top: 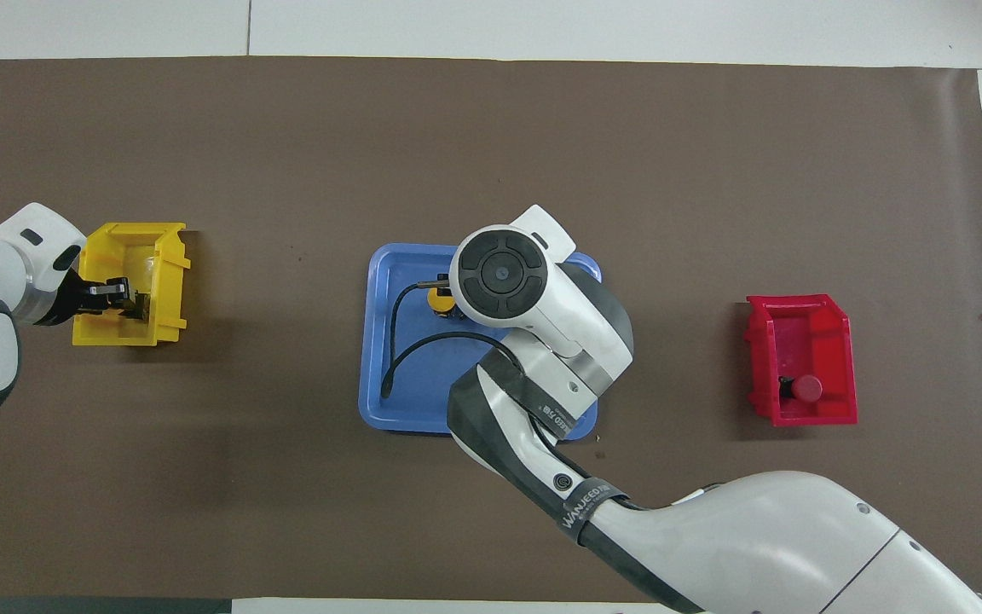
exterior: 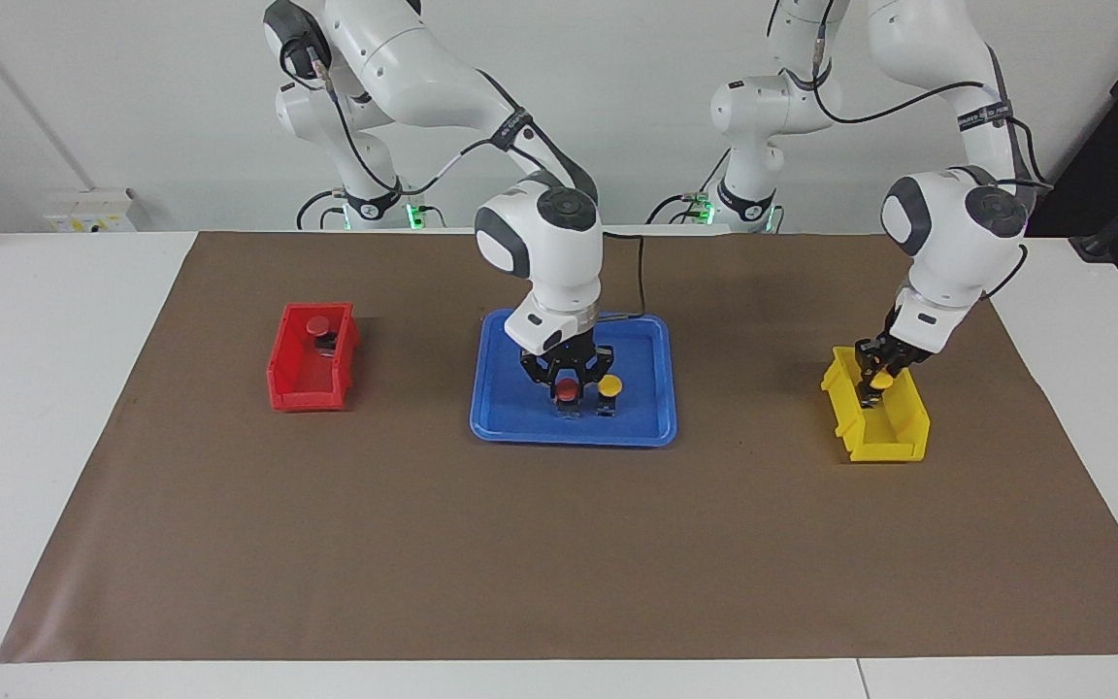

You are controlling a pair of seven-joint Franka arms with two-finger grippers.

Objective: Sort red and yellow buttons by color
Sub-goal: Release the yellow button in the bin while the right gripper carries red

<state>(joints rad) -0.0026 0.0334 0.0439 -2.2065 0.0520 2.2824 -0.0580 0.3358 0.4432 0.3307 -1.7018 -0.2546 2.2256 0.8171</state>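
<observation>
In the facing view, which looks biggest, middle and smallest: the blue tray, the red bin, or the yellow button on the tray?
1. blue tray, biggest.
2. red bin, middle.
3. yellow button, smallest.

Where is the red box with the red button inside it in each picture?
Facing view: the red bin sits on the mat at the picture's left, red button inside.
Overhead view: the red bin sits at the picture's right.
Shared landmark: the blue tray at mid-table.
</observation>
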